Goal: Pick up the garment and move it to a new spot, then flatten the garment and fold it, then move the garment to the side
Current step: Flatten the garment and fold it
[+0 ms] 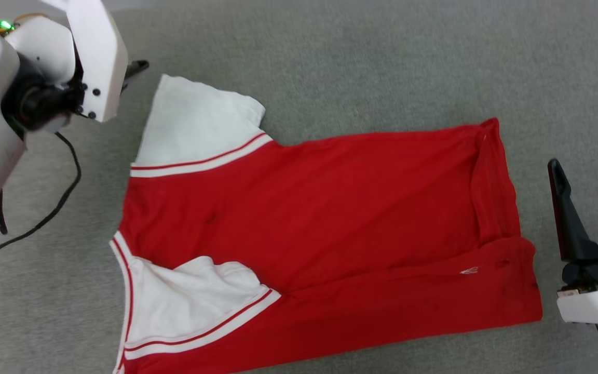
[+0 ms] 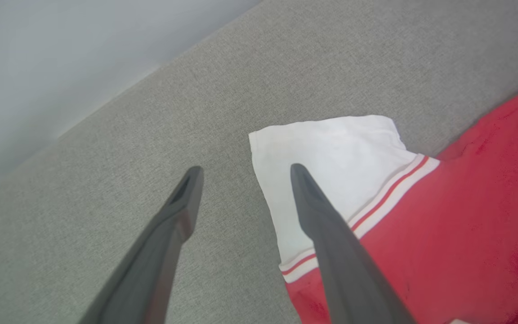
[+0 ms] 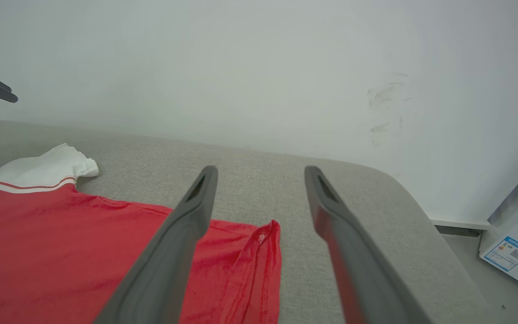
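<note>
The garment (image 1: 330, 208), a bright red shirt with white sleeves and striped trim, lies spread on the grey cloth surface (image 1: 382, 62), sleeves to the left and hem to the right. Its far white sleeve (image 1: 195, 119) lies flat; the near sleeve (image 1: 190, 296) is partly tucked. My left gripper (image 2: 246, 170) hovers open above the far sleeve's edge (image 2: 331, 153), one finger over the white cloth, holding nothing. One left fingertip (image 1: 140, 65) pokes out past the white forearm. My right gripper (image 1: 581, 157) stands open just right of the hem (image 3: 259, 252), empty.
A black cable (image 1: 44, 218) loops over the surface at the left, under my left arm. A white wall (image 3: 259, 67) rises behind the surface. The surface's rounded corner (image 3: 398, 189) drops off at the right, with a pale box bearing a blue label (image 3: 511, 252) beyond.
</note>
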You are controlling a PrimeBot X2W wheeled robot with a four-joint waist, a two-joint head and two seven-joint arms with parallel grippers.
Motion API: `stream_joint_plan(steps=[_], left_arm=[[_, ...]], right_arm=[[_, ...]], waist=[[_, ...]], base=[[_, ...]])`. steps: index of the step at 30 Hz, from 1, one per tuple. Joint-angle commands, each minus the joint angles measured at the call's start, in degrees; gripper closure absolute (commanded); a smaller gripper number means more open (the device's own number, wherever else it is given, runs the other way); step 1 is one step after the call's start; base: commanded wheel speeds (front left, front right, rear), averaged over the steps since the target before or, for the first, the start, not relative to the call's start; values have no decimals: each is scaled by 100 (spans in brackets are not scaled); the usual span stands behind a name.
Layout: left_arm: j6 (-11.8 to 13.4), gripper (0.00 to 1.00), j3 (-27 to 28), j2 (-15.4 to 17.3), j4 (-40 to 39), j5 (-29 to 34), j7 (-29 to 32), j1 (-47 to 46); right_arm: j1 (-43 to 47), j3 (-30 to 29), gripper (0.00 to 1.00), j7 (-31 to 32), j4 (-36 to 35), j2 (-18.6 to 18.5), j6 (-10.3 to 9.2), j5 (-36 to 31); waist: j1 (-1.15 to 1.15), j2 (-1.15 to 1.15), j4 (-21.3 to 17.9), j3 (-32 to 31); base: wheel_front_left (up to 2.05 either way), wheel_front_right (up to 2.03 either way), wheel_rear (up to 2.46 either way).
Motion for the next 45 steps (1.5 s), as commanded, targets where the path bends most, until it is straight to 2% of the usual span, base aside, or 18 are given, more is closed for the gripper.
stream_joint_plan(steps=[1, 5, 10, 21, 22, 23, 26, 29, 33, 38, 45], left_arm=[[-30, 0, -70, -20, 71, -30, 263, -125], [-90, 0, -202, -123, 192, -152, 1182, -563], [-71, 0, -370, -151, 316, -94, 1848, -897], [-56, 0, -691, -46, 469, 68, 2313, -880], [-72, 55, -683, -46, 454, 26, 2317, -862], [-93, 100, -658, -69, 427, -28, 2305, -818], [-136, 100, -647, -107, 329, -32, 2164, -773], [-184, 100, -612, -127, 263, -7, 1949, -787], [-257, 100, -638, -191, 91, 2, 1644, -771], [-309, 100, -731, -271, -158, -39, 1307, -600], [-318, 100, -954, -361, -741, -97, 963, -537]], right_arm=[[-130, 13, 0, -38, -46, 57, -5, -30], [-320, 97, 0, -70, -81, 100, -5, -61], [-563, 291, 0, -109, 41, 83, -6, -73], [-949, 621, 0, -259, 353, -24, -6, -104], [-973, 619, 0, -259, 361, -31, -6, -101], [-996, 605, 0, -246, 370, -32, -5, -96], [-1047, 531, 0, -172, 384, -76, -6, -109], [-1232, 451, 0, -24, 366, -276, -5, -165], [-1618, 505, 0, 575, 413, -779, -6, -65], [-2237, 990, 0, 2041, 702, -1786, -6, 569], [-3155, 2117, 0, 4295, 1271, -2952, -6, 2131]], waist=[[-1, 0, -198, 316], [-1, 0, -330, 700], [-1, 0, -492, 1072], [-1, 0, -641, 1472], [-1, 0, -641, 1477], [-1, 0, -631, 1471], [-1, 0, -564, 1372], [-1, 0, -465, 1155], [-1, 0, -298, 799], [-1, 0, -35, 457], [-1, 0, 303, 319]], base=[[0, 0, 0], [0, 0, 0], [0, 0, 0], [0, 0, 0], [0, 0, 0], [0, 0, 0], [0, 0, 0], [0, 0, 0], [0, 0, 0], [0, 0, 0], [0, 0, 0]])
